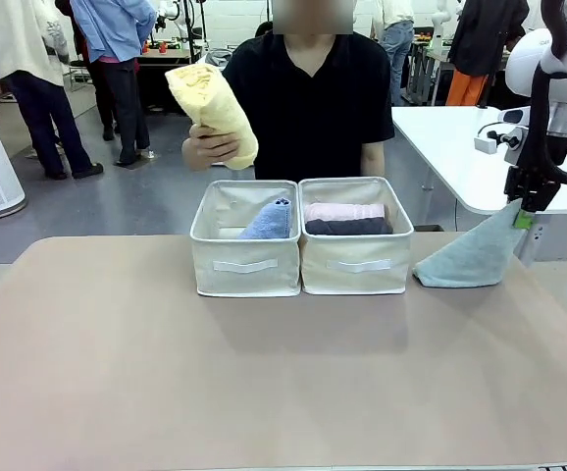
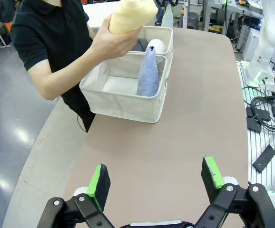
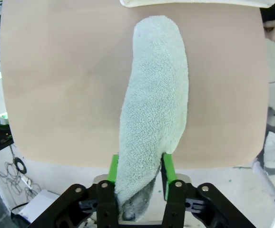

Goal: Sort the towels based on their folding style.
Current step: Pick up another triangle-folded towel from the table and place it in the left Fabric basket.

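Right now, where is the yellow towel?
In the front view, the yellow towel is held up in the person's hand, above and behind the left basket.

table (image 1: 264,392) — tan top | L basket (image 1: 245,280) + R basket (image 1: 355,280) — beige, side by side, touching, far mid | towel (image 1: 470,260): pale blue-green, wide end on top just R of baskets, tip raised
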